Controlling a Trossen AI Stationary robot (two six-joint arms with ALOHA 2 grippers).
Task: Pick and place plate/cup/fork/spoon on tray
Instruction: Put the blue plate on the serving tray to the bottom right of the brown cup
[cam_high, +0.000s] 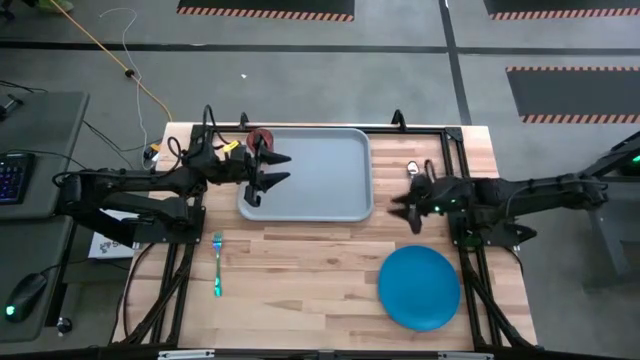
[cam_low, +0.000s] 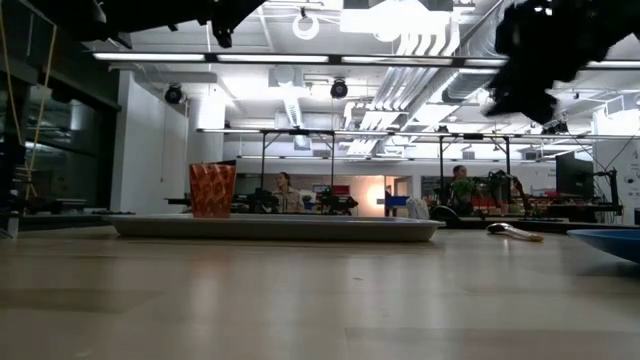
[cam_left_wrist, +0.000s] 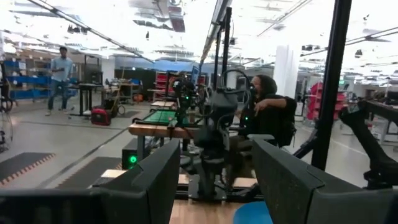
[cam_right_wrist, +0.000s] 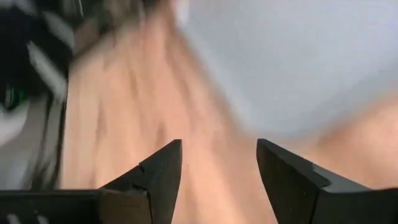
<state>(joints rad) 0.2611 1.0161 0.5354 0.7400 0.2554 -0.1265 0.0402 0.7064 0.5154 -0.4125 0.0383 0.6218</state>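
The pale grey-blue tray (cam_high: 320, 180) lies at the table's far middle. The reddish-brown cup (cam_high: 262, 137) stands upright in its far left corner and also shows in the low view (cam_low: 212, 190). My left gripper (cam_high: 278, 169) hovers open and empty over the tray's left part, just near of the cup. My right gripper (cam_high: 403, 203) is open and empty above the wood right of the tray. The spoon (cam_high: 412, 168) lies on the table just far of it, its handle hidden under the arm. The fork (cam_high: 217, 264) lies near left. The blue plate (cam_high: 419, 288) lies near right.
Black frame rails (cam_high: 465, 200) run along the table's left and right sides and far edge. Bare wood (cam_high: 300, 280) lies between the fork and the plate. People and workbenches show in the room beyond the table.
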